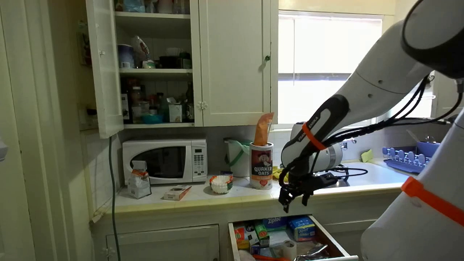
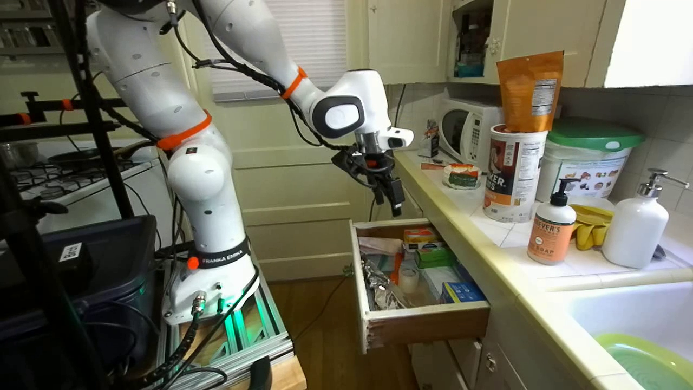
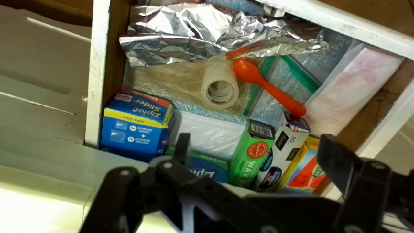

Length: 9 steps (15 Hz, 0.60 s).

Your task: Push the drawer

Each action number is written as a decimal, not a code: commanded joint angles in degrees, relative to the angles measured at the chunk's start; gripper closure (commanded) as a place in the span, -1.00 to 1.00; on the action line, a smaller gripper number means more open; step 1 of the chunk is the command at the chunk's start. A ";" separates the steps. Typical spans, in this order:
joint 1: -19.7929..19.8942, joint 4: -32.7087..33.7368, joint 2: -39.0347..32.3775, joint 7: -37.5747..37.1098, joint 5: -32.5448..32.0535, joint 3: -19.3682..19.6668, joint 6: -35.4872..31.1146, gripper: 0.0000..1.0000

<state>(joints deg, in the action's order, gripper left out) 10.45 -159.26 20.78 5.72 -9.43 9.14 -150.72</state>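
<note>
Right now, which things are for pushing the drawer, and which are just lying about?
For the job:
the drawer, open
the gripper, fully apart from it

Just lying about:
on the counter: microwave, oats canister, soap bottle, yellow gloves
in the drawer: orange spoon, tape roll

White robot arm (image 2: pixel 149 81), smooth and rounded, dotted with small round recesses (image 1: pixel 380 82) and wrapped in bright orange bands (image 2: pixel 185 134); black cables (image 1: pixel 366 129) are strapped along it, and a black collar (image 2: pixel 223 261) at its foot carries "FRANKA EMIKA" in white letters (image 2: pixel 223 257) beside an orange dot (image 2: pixel 193 263). Below a silver wrist ring (image 2: pixel 370 142), the gripper (image 3: pixel 257 144) is black, with angular, jointed fingers (image 3: pixel 339 158) and round grey screws (image 3: pixel 167 165)
</note>
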 commanded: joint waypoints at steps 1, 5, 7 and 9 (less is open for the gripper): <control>0.86 0.03 -10.49 2.00 -0.30 1.62 -7.21 -1.00; 0.35 0.09 -12.91 2.54 1.51 1.83 -7.03 -1.00; -0.22 0.35 -16.27 4.54 3.77 2.27 -7.14 -1.00; -0.39 0.66 -17.24 4.81 4.30 2.33 -7.24 -1.00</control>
<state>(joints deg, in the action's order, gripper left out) 9.71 -158.59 3.46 10.58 -5.12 11.85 -158.08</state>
